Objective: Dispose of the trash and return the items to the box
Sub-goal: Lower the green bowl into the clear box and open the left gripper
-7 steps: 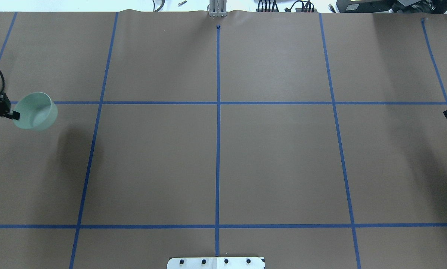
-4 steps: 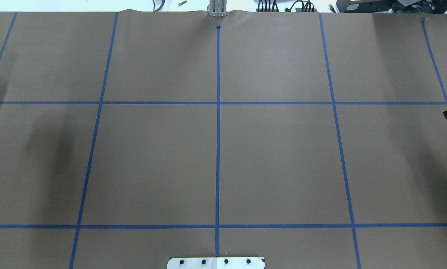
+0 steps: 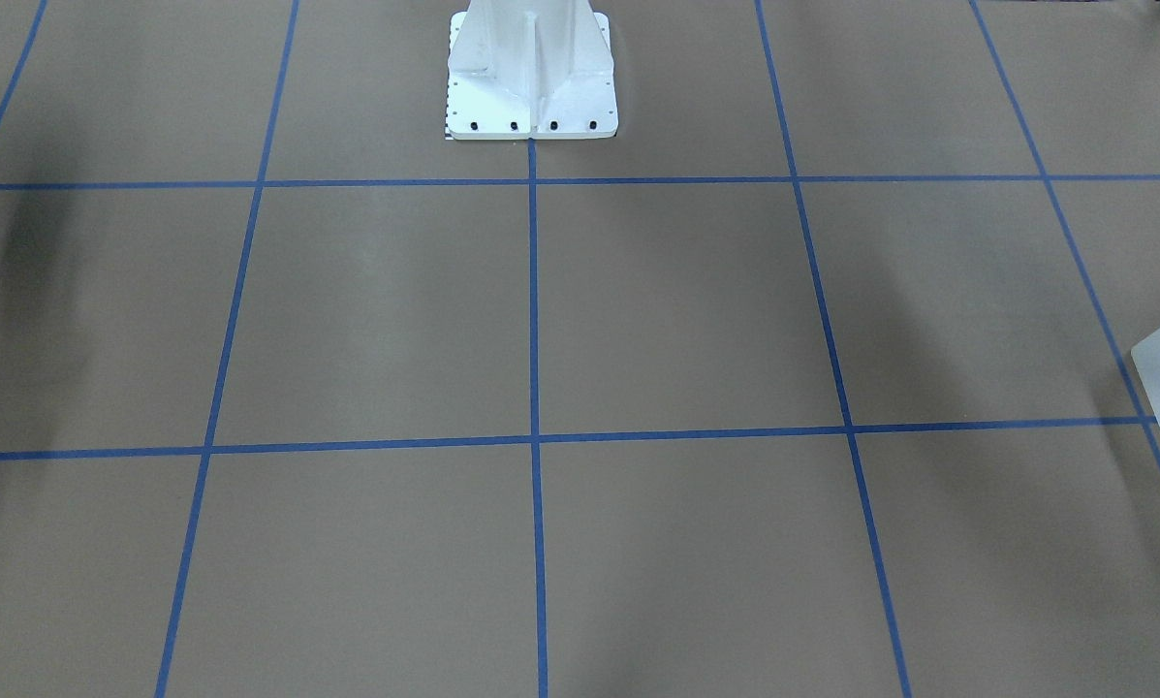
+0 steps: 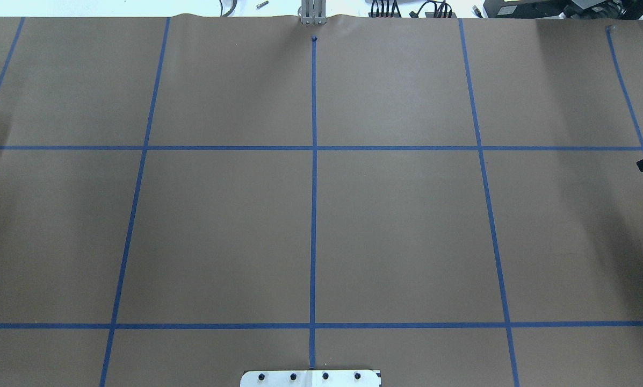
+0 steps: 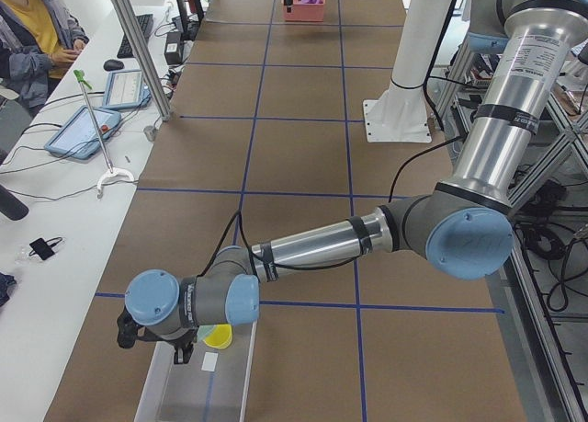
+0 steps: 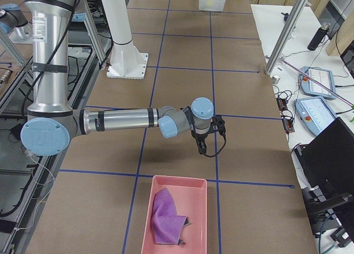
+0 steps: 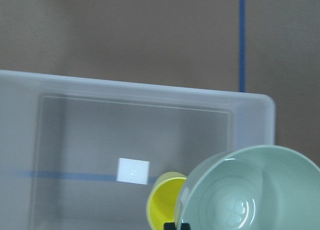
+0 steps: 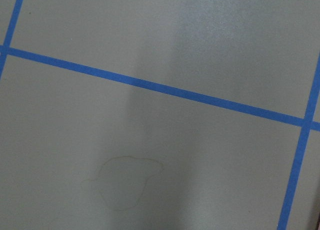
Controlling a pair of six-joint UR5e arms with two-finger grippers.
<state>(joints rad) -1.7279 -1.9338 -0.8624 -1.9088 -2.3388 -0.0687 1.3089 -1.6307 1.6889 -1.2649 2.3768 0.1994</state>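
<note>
bowl (image 7: 240, 195) in left gripper (image 7: 178, 226) over box (image 7: 150, 89) | cup (image 7: 162, 202) inside

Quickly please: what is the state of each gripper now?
Left gripper: jaws shut on the mint-green bowl, above the box.
Right gripper: empty, above the table; how far open cannot be told, too little of it shows.

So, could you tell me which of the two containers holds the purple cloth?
The pink plastic tray holds the rumpled purple cloth; the frosted translucent plastic box holds a small yellow plastic cup.
</note>
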